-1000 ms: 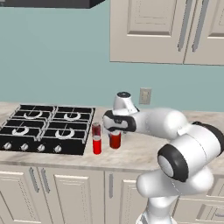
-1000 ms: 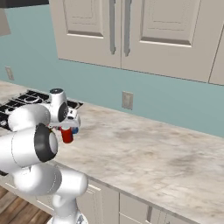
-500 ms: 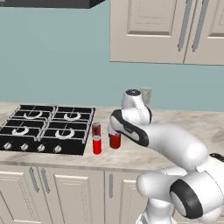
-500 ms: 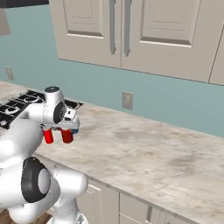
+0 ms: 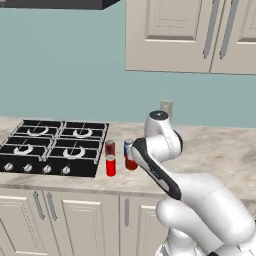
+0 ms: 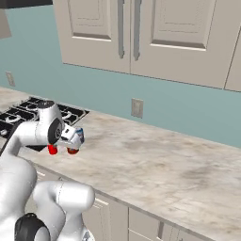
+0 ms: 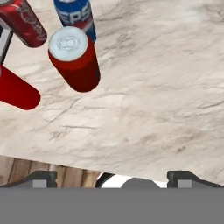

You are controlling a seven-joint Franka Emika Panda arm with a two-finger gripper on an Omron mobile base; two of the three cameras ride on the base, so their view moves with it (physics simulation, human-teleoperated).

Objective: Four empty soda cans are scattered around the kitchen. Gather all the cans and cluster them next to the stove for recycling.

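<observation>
The tool (image 7: 112, 177) has been raised off the plain red can (image 7: 75, 58), its fingers wide and empty. Four soda cans (image 5: 118, 156) are clustered ahead of it on the counter (image 7: 153, 96) beside the stove (image 5: 52, 147); the gathering is judged complete.

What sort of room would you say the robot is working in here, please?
A home-style kitchen, rendered in simulation. A black four-burner gas stove is set into a pale marble-look counter, with beige panelled wall cabinets above against a teal wall. Soda cans stand clustered beside the stove.
</observation>
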